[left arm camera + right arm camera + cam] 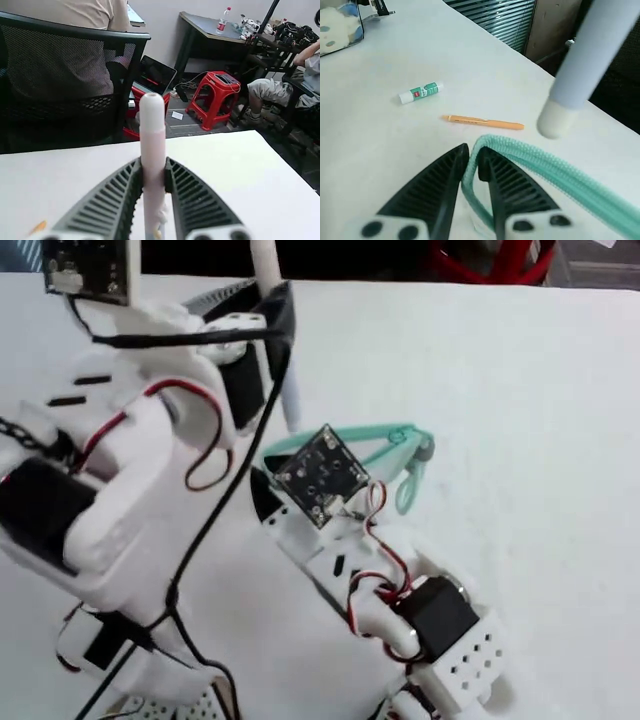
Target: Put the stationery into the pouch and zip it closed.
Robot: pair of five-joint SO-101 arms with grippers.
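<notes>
**A:** White table (520, 390), pouch (400, 435) lying mid-table. Who holds what?

**B:** The left pincer (152, 167) is clenched on the white pen (151, 125), and the right pincer (472, 155) grips the pouch's teal rim. I'd lift that rim open and lower the pen tip-first into the gap.

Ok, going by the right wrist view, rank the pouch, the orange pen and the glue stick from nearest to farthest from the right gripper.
1. teal pouch: its rim is pinched in the right gripper.
2. orange pen: lying flat just beyond the fingertips.
3. glue stick: farther out, past the pen and off to one side.
</notes>
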